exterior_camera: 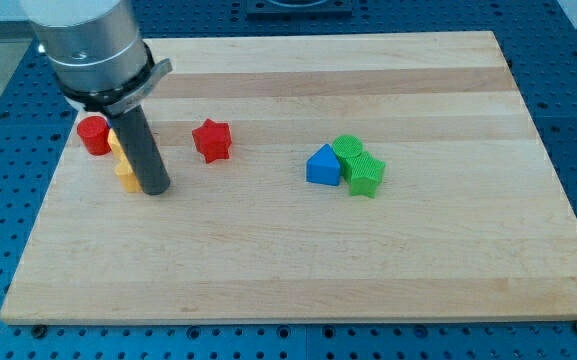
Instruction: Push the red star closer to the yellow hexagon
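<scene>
The red star [211, 140] lies on the wooden board [298, 260] left of centre. My tip [155, 187] rests on the board to the star's lower left, a short gap away. Yellow pieces [123, 172] show just left of the rod, mostly hidden by it; their shapes cannot be made out, so I cannot tell which is the hexagon. A red cylinder [93, 134] stands at the far left, next to the yellow pieces.
A blue block [321, 166], pointed on top, touches two green blocks, one round [347, 148] and one star-like [365, 174], right of centre. The arm's grey body [88, 45] hangs over the top left corner.
</scene>
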You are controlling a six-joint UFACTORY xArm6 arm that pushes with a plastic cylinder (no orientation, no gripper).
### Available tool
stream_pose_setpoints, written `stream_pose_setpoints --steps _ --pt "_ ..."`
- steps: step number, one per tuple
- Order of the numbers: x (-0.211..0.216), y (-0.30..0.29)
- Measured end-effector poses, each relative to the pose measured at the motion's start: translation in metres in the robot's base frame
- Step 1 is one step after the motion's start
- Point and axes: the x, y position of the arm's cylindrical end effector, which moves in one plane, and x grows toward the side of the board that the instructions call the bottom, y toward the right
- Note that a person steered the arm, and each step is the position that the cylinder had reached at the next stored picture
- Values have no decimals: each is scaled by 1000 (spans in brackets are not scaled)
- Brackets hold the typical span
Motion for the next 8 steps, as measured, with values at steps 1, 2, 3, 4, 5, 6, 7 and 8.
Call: stream_pose_setpoints --steps 1,2,3,4,5,6,7,8 --pt "0 -15" --pt "0 -22" --pt "0 -1" --pt "0 41" --pt "-3 77" --pt "-15 102" --pt "-31 118" --pt "-51 119"
